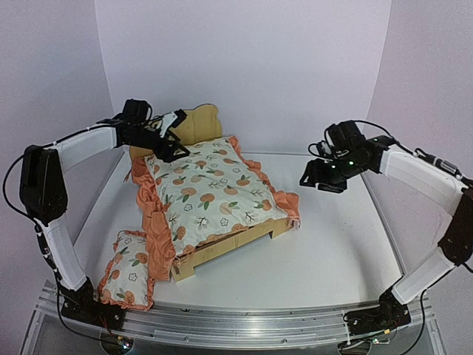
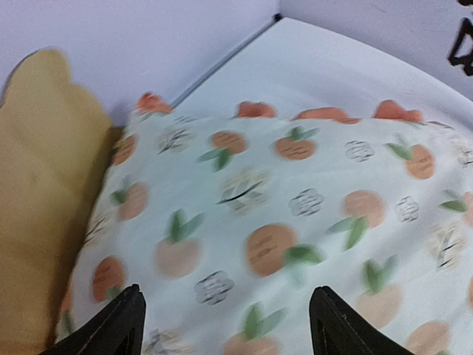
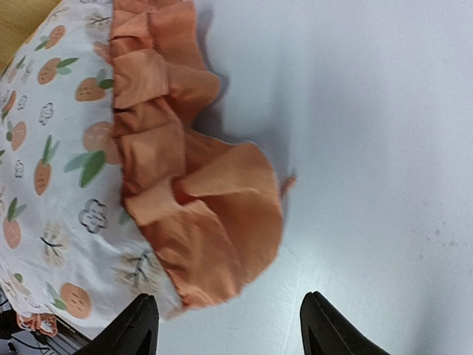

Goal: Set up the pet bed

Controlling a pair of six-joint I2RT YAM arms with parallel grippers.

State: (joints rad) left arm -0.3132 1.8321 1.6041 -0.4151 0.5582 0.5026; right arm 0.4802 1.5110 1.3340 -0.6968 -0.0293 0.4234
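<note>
The pet bed (image 1: 196,122) is a light plywood frame with a scalloped headboard, mostly covered by the fruit-print mattress cushion (image 1: 211,194) with orange ruffles. Its footboard (image 1: 222,253) shows at the front. My left gripper (image 1: 171,145) is open and empty just above the cushion's head end, beside the headboard (image 2: 37,185). The cushion (image 2: 281,222) fills the left wrist view. My right gripper (image 1: 319,180) is open and empty, held above the table right of the bed. The right wrist view shows the cushion's orange ruffle corner (image 3: 214,222) below it.
A small matching fruit-print pillow (image 1: 126,277) lies on the white table (image 1: 332,251) at the front left, beside the bed. White walls close the back and both sides. A metal rail (image 1: 236,322) runs along the near edge.
</note>
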